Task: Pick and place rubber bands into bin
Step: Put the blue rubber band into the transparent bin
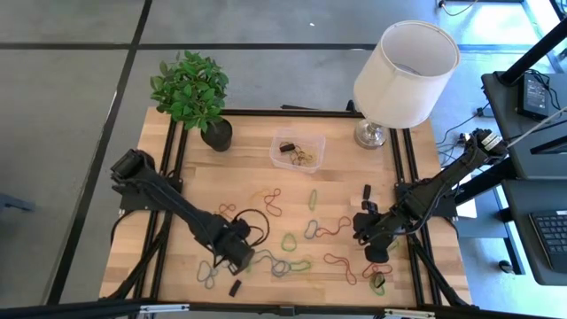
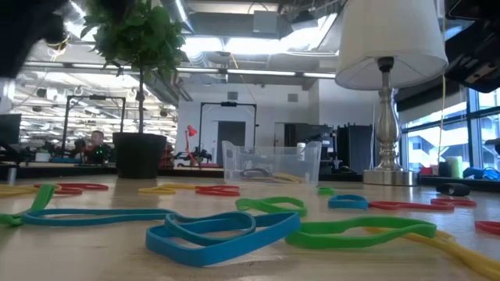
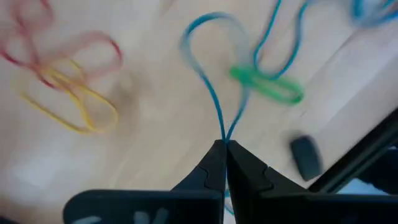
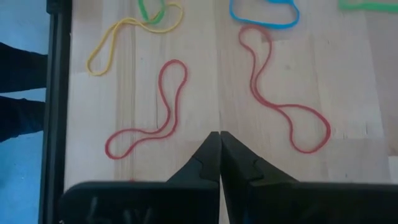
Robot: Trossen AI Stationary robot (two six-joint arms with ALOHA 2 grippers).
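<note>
table [image 1: 354,190]: wooden top in a black frame; most bare wood lies along the far-left part and between the arms mid-table.
lamp [image 1: 406,62]: far-right corner, shade overhangs the far edge.
plant pot [image 1: 216,135]: far edge, left of centre.
bin [image 1: 297,149]: clear, far edge at centre, between pot and lamp; holds a few bands and a dark piece.
left gripper [image 3: 225,147]: near the front edge, left of centre; fingers pressed together, pinching a blue band [image 3: 211,93].
right gripper [image 4: 219,138]: right side of the table, front half; fingers pressed together, nothing between them.
rubber bands [image 1: 314,229]: scattered loose over the table's middle and front, several near the front edge.
</note>
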